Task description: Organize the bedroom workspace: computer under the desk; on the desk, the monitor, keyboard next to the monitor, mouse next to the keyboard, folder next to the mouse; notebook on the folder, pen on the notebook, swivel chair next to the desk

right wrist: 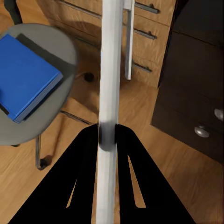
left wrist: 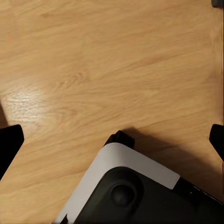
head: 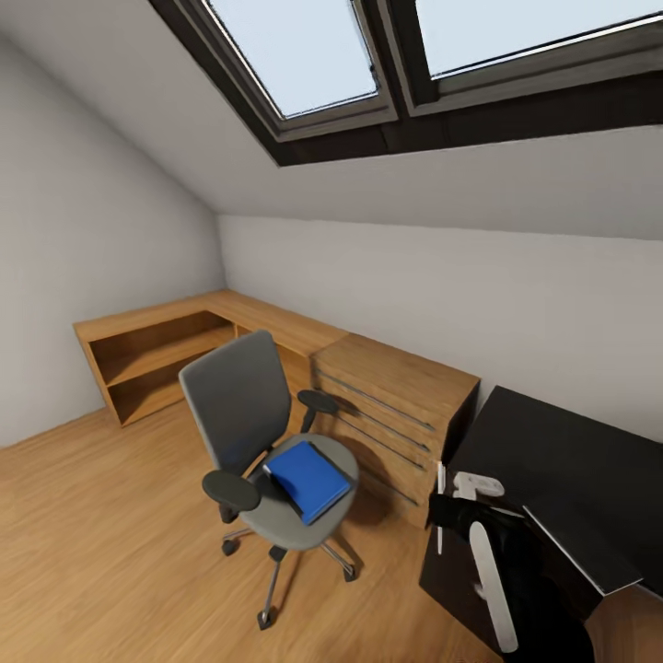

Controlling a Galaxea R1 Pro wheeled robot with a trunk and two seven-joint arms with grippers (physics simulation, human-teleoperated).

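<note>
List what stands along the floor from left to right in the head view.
Open wooden shelf unit → swivel chair carrying the blue folder → wooden dresser → black desk.

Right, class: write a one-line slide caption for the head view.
Attic bedroom: blue folder lying on a grey swivel chair, left of a wooden dresser and a black desk.
</note>
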